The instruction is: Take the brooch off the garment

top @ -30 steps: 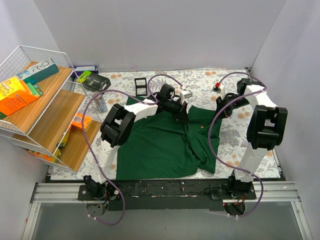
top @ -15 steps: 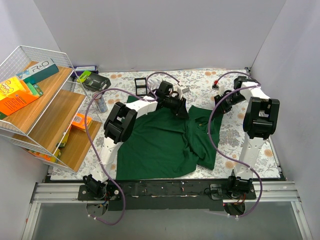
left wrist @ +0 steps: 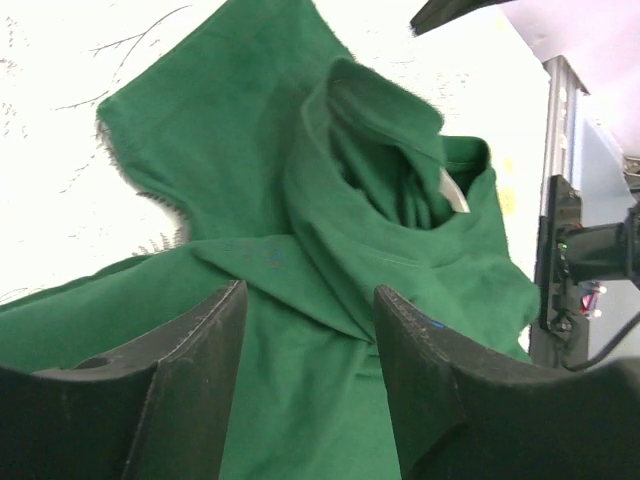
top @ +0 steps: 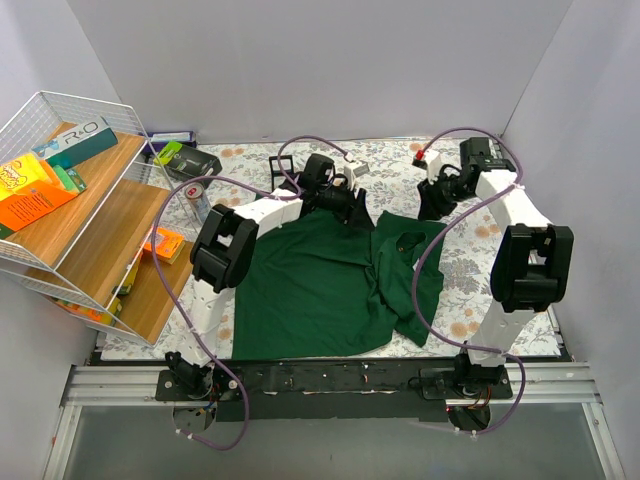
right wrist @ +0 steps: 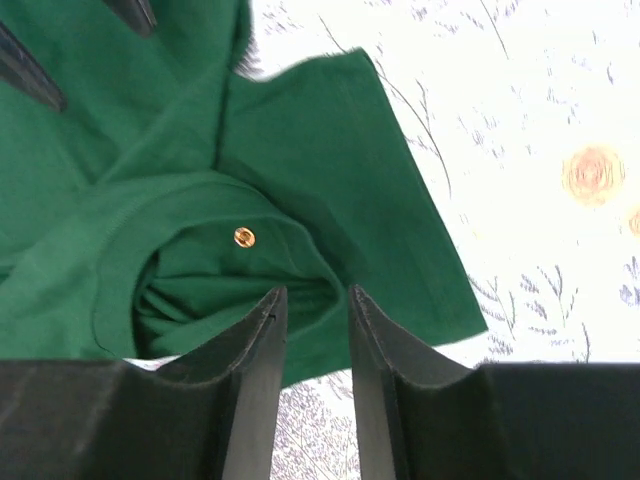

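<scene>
The wire rack (top: 60, 108) holds coloured boxes (top: 35, 190), while both arms reach over the garment's (top: 310, 285) far edge, the left gripper (left wrist: 310, 297) spread wide and empty, the right gripper (right wrist: 314, 298) narrowly parted and empty near the brooch (right wrist: 244, 237).

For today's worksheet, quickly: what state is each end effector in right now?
Left end effector: open, holding nothing.
Right end effector: open, holding nothing.

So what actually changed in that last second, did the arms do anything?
The left gripper and right gripper drew back toward the far side of the table and opened; neither holds anything now. The garment, apparently let go, slumped a little. The brooch is still pinned to it, and the wire shelf stayed put.
</scene>
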`<state>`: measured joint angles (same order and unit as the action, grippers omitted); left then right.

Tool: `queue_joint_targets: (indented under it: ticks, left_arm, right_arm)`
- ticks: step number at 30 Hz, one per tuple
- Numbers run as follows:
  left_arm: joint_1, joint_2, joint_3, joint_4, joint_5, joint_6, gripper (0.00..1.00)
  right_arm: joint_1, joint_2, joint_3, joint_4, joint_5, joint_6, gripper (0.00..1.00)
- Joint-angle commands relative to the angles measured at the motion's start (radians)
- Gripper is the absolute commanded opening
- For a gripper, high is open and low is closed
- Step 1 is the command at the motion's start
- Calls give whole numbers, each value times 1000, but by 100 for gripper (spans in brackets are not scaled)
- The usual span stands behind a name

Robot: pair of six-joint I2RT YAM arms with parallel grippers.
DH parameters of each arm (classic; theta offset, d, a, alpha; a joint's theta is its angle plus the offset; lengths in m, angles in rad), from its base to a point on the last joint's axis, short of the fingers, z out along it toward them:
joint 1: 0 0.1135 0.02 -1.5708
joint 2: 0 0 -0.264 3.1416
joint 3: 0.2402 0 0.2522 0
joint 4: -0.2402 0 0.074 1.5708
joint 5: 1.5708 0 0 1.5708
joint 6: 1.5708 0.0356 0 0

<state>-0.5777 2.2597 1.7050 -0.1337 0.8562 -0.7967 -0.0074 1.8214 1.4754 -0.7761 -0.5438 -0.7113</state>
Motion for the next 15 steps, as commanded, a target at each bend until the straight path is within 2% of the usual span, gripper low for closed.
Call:
queue_joint_targets:
  ticks: [1, 4, 5, 6, 15]
  left_arm:
    - [-1, -126, -56, 48, 58, -5, 55]
    - [-1, -83, -58, 158, 104, -120, 58]
    - [-2, -68, -50, 187, 115, -195, 66]
    - [-7, -48, -39, 227, 119, -226, 67]
    - [-68, 47, 7, 217, -5, -300, 65]
  right_arm:
    - [61, -28, -32, 38, 24, -7, 36]
    - [87, 2, -39, -8, 19, 45, 27]
    - [102, 4, -47, -11, 13, 61, 27]
    - [109, 3, -53, -9, 10, 87, 26]
    - [127, -23, -67, 23, 117, 229, 24]
